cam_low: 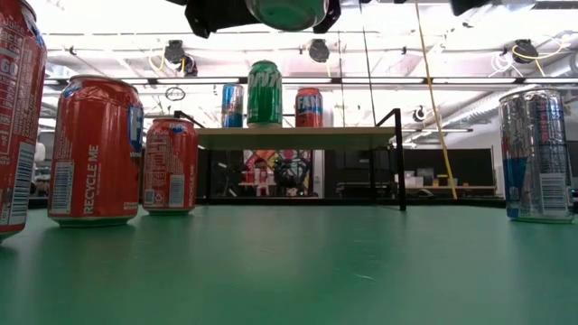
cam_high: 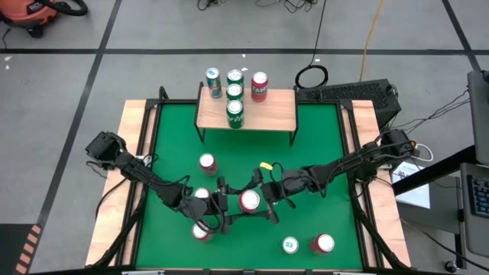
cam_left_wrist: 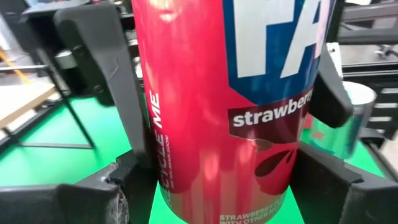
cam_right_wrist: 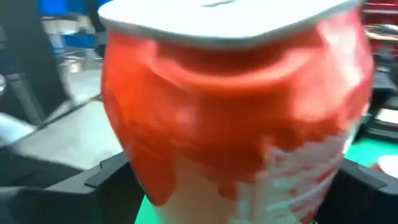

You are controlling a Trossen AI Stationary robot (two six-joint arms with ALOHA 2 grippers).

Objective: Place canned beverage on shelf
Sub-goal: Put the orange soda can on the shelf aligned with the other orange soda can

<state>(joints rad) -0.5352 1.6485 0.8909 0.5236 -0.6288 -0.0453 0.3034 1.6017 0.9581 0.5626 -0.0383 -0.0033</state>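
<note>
Your left gripper (cam_left_wrist: 227, 106) is closed on the red strawberry can (cam_left_wrist: 211, 112). One dark finger (cam_left_wrist: 109, 87) lies along one side of the can and the other presses the opposite side, and the can stands upright between them. Your right gripper (cam_right_wrist: 236, 180) is at the same can from the right side. Its wrist picture is filled by the red body and pale top, and that gripper stands open around the can without gripping it.

From above, the two arms meet over the near middle of the green table (cam_high: 321, 153), left arm from the left and right arm from the right, with the can between them. In the low view the can's underside shows at the upper edge, lifted off the table top.

The shelf (cam_high: 267, 114) stands at the far edge of the table, well apart from the held can. It already carries a blue and silver can (cam_high: 213, 82), green cans (cam_high: 234, 113) and a red can (cam_high: 260, 86), all upright and grouped toward its left half.

Loose on the table you have a red can (cam_high: 207, 163) left of centre, two more cans near the left arm, and a silver and blue can (cam_high: 290, 244) just beside a red one (cam_high: 322, 244) at the near right.
</note>
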